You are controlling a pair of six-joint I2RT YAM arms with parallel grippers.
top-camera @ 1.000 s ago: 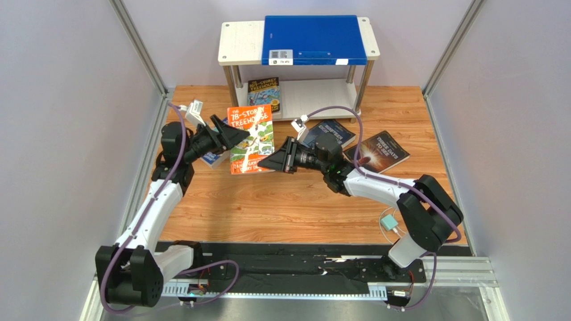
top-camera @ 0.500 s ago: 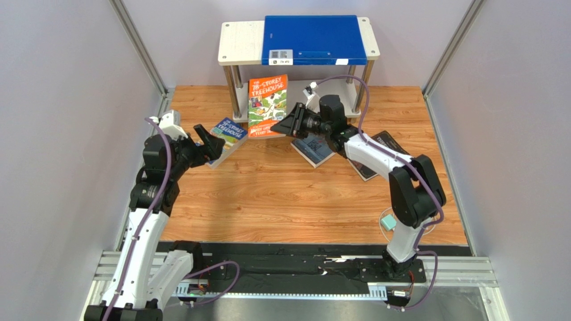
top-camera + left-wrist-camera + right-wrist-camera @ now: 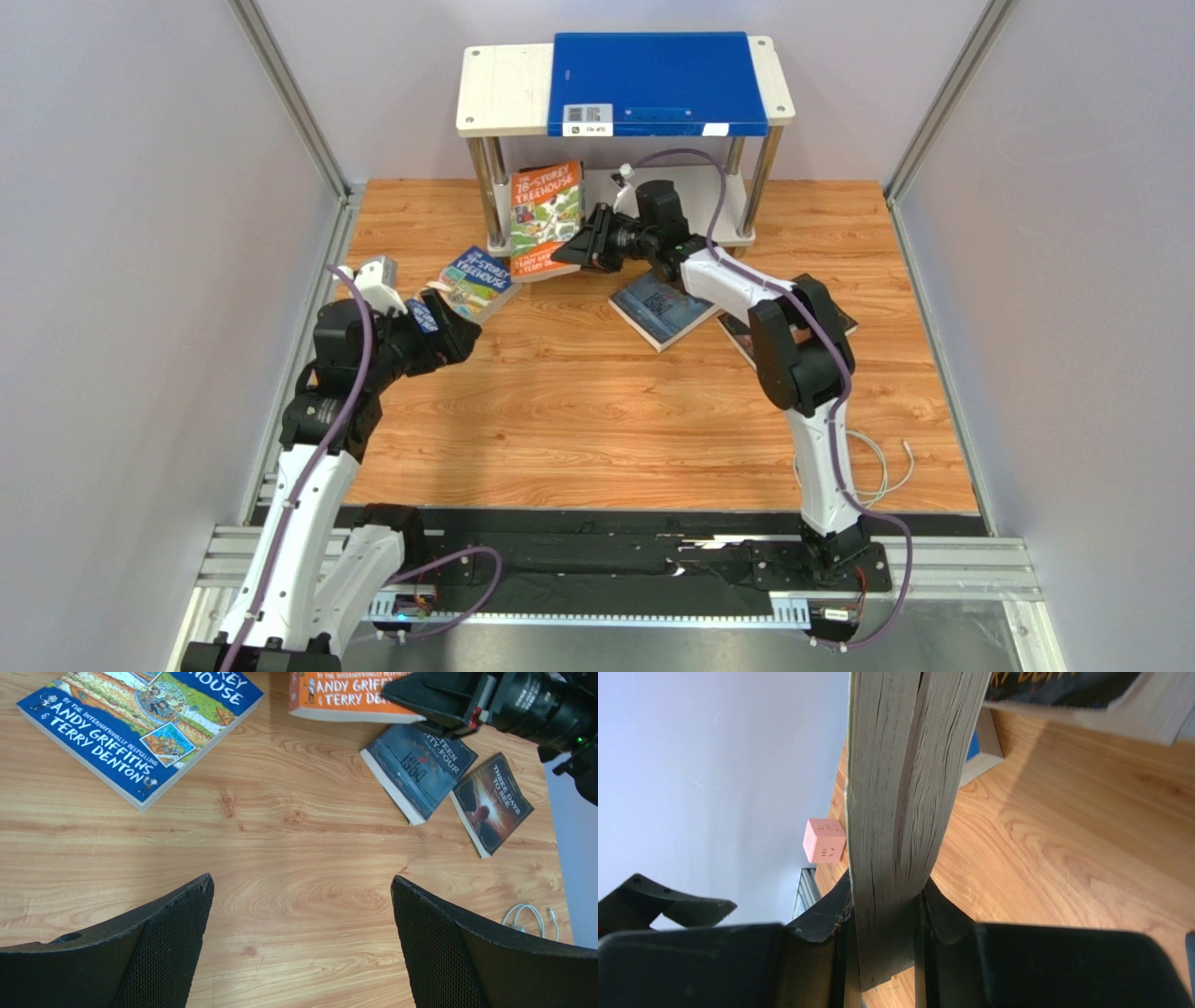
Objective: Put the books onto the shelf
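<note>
The shelf [image 3: 498, 91], two white boards on silver posts, stands at the table's back. My right gripper [image 3: 575, 249] is shut on the orange book [image 3: 544, 210] and holds it tilted upright just in front of the lower tier. In the right wrist view the jaws [image 3: 889, 903] clamp that book's page edge [image 3: 906, 777]. A dark book with yellow lettering [image 3: 1053, 689] lies just beyond. The blue book [image 3: 474, 280], navy book [image 3: 659, 308] and black-brown book [image 3: 495, 801] lie flat on the table. My left gripper [image 3: 302, 882] hangs open over bare wood, near the blue book [image 3: 140, 728].
A large blue folder [image 3: 659, 81] covers most of the shelf's top board. A white cable [image 3: 877, 469] lies at the table's right front. A pink cube [image 3: 823, 841] shows by the left wall. Grey walls close in on both sides.
The right arm has carried the orange book from mid-table back to the shelf's front. The left gripper has opened wider, left that book and drawn back to the left front.
</note>
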